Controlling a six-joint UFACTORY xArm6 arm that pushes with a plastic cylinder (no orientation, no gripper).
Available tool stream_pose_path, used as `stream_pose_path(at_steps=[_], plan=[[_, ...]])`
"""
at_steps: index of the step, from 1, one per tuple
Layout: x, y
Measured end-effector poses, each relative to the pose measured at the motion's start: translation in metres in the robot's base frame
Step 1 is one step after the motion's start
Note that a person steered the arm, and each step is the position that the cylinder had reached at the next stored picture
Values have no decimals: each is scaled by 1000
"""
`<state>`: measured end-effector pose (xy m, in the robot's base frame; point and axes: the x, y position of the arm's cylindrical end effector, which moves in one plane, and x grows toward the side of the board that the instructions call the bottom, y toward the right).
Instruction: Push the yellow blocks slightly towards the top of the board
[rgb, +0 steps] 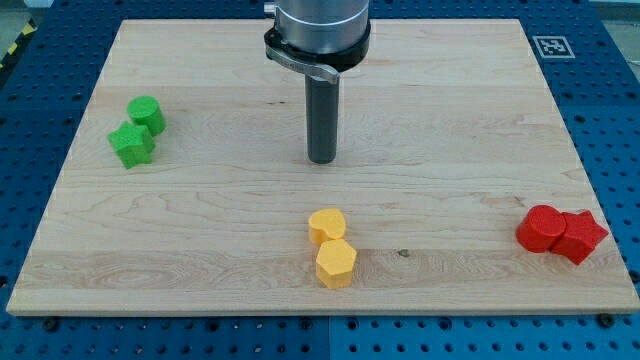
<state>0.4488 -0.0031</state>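
Observation:
Two yellow blocks sit touching near the view's bottom centre of the wooden board (220, 230): a round-topped yellow block (326, 225) and, just below it, a yellow hexagonal block (336, 264). My tip (322, 159) is the lower end of the dark rod. It stands above the yellow blocks in the view, apart from them by a clear gap, almost in line with the round-topped one.
Two green blocks touch at the view's left: a rounded green one (147, 113) and a star-like green one (131, 145). Two red blocks touch at the view's right: a rounded red one (541, 228) and an angular red one (580, 237). A marker tag (551, 45) sits top right.

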Motion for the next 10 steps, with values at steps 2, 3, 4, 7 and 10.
stream_pose_path(at_steps=[2, 3, 4, 7, 10], plan=[[4, 3], [6, 10], [28, 58], [112, 87], [170, 77]])
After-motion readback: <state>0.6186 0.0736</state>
